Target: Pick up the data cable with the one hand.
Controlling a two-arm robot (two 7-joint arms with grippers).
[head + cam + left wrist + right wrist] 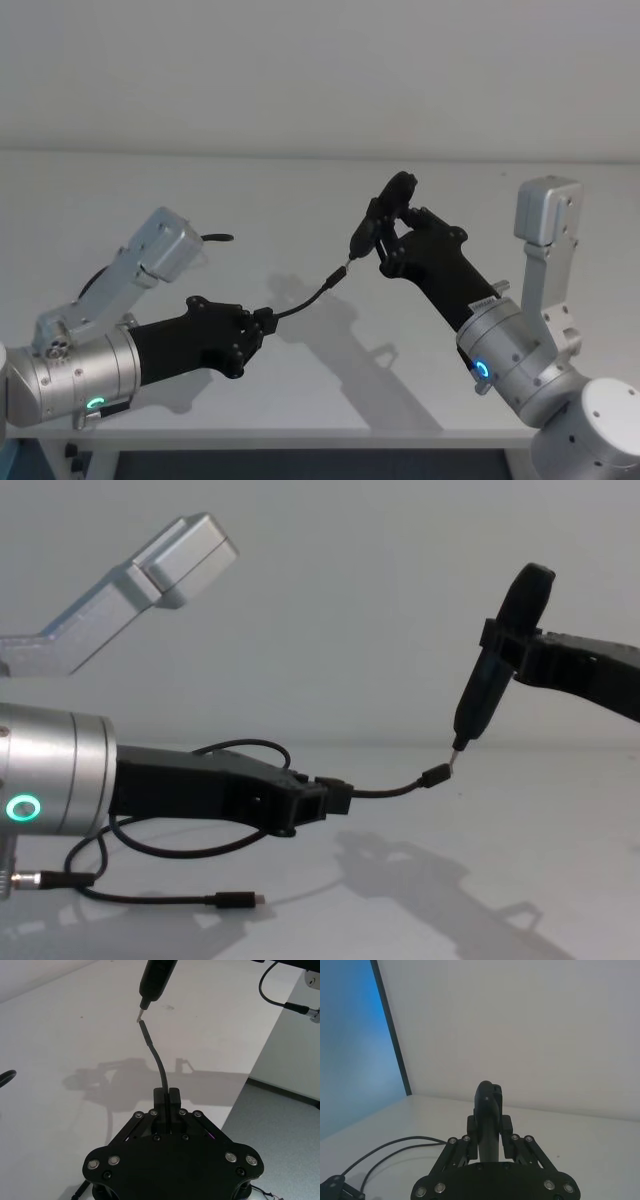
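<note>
The left claw [262, 325] was clenched on the data cable [390, 789] near one plug, holding that short end raised above the counter [300, 200]. The right claw [489, 1132] gripped a black pen-shaped tool [495, 660], whose metal tip met the plug [436, 776]. To do this well, the grip should probably stay firm and steady while the remaining cable trails freely. The counter was plain white, against a bare pale wall.
</note>
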